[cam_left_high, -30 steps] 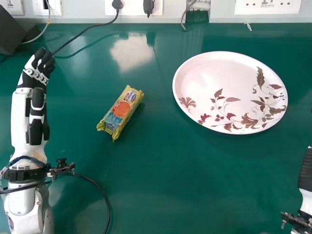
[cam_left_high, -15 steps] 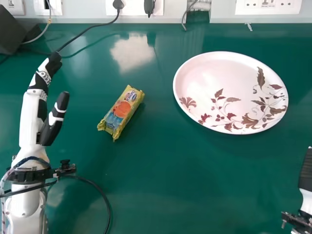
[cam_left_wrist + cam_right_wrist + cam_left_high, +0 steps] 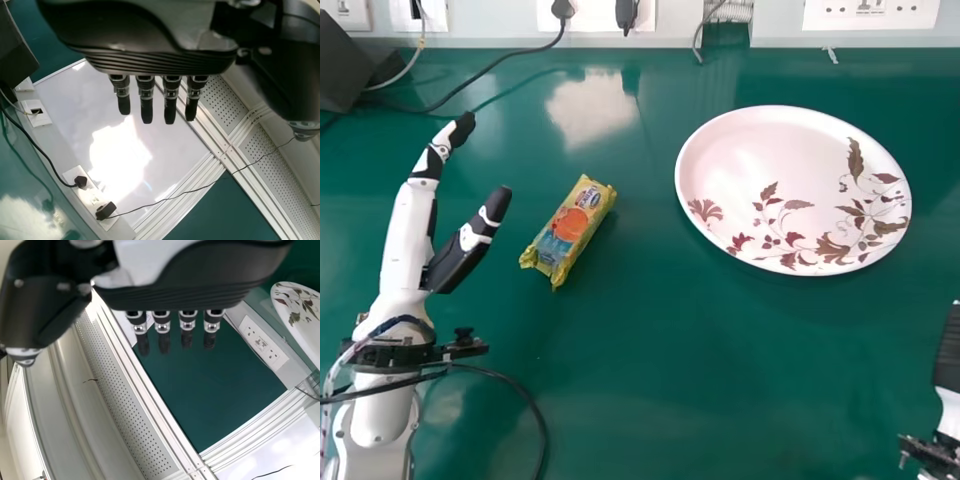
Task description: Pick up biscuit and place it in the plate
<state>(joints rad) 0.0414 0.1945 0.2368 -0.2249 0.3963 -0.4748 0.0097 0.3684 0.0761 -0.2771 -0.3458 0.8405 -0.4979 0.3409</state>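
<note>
the biscuit (image 3: 570,228) lies slantwise on the green table (image 3: 650,380), left of centre in the head view, apart from the plate (image 3: 770,150) at upper right. at the left side of the frame, the left hand (image 3: 463,256) is near the biscuit, its fingers straight and its thumb spread wide from them, holding nothing. the right hand (image 3: 948,350) is at the lower right edge, fingers extended and empty.

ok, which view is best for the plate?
Head view: it has the whole plate from above, rim unbroken, leaf print uncovered. The right wrist view gives a partial look: some rim and print, the rest cut off by the frame.
</note>
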